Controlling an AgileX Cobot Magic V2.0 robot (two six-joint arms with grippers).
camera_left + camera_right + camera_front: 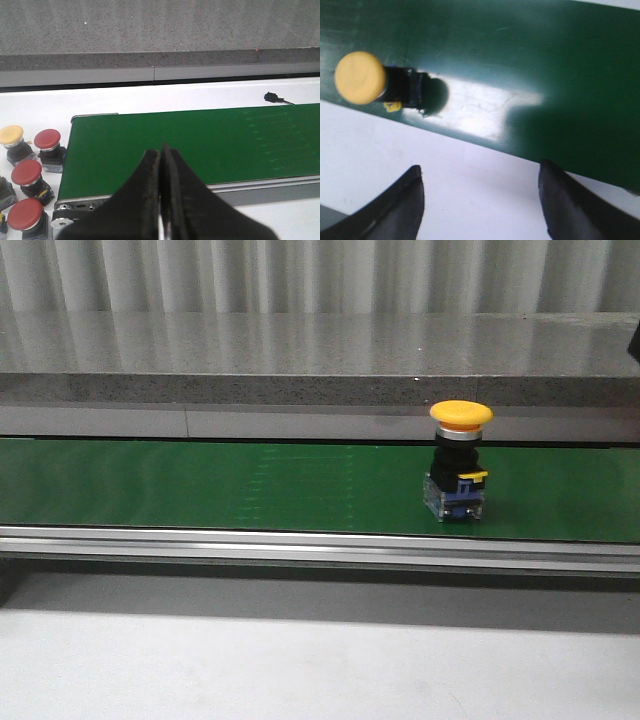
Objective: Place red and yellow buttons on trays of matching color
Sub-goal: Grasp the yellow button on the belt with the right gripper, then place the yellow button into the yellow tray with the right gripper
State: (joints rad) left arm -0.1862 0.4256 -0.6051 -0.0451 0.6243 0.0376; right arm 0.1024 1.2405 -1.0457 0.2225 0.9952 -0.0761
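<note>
A yellow button (460, 460) with a black body stands upright on the green conveyor belt (250, 485), right of centre. The right wrist view shows the same yellow button (361, 78) from above on the belt, ahead of my right gripper (480, 175), which is open over the white table with nothing between its fingers. My left gripper (161, 154) is shut and empty, hovering over the belt's end (150, 135). Beside that end stand three red buttons (48, 140) (26, 173) (24, 215) and another yellow button (12, 135). No trays are in view.
The belt has a silver metal rail (320, 545) along its near side and a grey stone ledge (320, 365) behind it. A small black part (271, 96) lies on the white table beyond the belt in the left wrist view.
</note>
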